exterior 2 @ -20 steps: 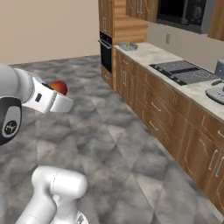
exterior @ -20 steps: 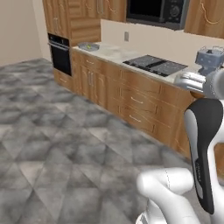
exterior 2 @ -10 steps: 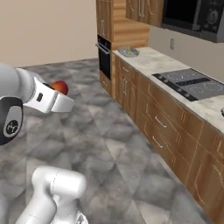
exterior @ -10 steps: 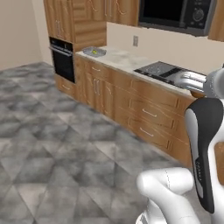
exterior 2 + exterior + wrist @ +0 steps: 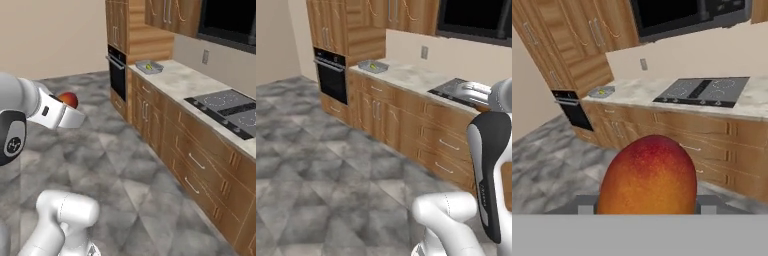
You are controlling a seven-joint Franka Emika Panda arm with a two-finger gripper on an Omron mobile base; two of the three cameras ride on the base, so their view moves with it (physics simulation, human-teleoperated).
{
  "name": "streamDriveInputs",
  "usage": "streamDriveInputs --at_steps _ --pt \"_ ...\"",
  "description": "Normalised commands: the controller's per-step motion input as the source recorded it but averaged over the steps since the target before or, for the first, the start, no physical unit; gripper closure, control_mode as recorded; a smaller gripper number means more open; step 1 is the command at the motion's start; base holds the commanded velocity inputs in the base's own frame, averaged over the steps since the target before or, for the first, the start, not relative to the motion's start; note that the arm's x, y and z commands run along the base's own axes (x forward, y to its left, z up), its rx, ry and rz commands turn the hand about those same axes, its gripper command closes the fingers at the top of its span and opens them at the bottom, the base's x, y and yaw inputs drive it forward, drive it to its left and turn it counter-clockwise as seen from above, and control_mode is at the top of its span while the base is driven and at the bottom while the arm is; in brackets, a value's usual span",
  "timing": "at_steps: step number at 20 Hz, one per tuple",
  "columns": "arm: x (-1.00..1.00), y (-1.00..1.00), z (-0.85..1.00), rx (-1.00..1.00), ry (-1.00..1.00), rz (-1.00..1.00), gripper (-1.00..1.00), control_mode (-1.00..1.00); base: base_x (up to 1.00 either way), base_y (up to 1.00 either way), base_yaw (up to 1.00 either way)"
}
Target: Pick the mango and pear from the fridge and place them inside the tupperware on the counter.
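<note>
Since a second ago your whole view has swung: the base has driven, so the tabletop and its brown cabinets now run further into both base views, and the built-in oven sits closer to mid-picture. The things themselves have not moved. The mango still sits between the jaws, which are closed on it; in the right base view you see it as an orange-red spot at the tip of the gripper, held out over the grey floor, well apart from the tabletop.

The tupperware rests on the tabletop at the end beside the oven, with a yellow-green fruit in it that looks like the pear, too small to make out clearly. In the hand view the mango hides the fingertips, so you cannot see the contact. The cooktop is cut off at the right edge.
</note>
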Motion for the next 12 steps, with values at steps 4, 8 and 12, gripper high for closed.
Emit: streamDriveInputs --at_steps 4,8,12 --pt "0.0 0.0 0.0 0.0 0.0 0.0 1.0 1.0 1.0 0.3 -0.12" --pt "0.0 0.0 0.0 0.0 0.0 0.0 1.0 1.0 1.0 0.29 -0.11" --pt "0.0 0.0 0.0 0.0 0.0 0.0 1.0 1.0 1.0 0.25 -0.13"
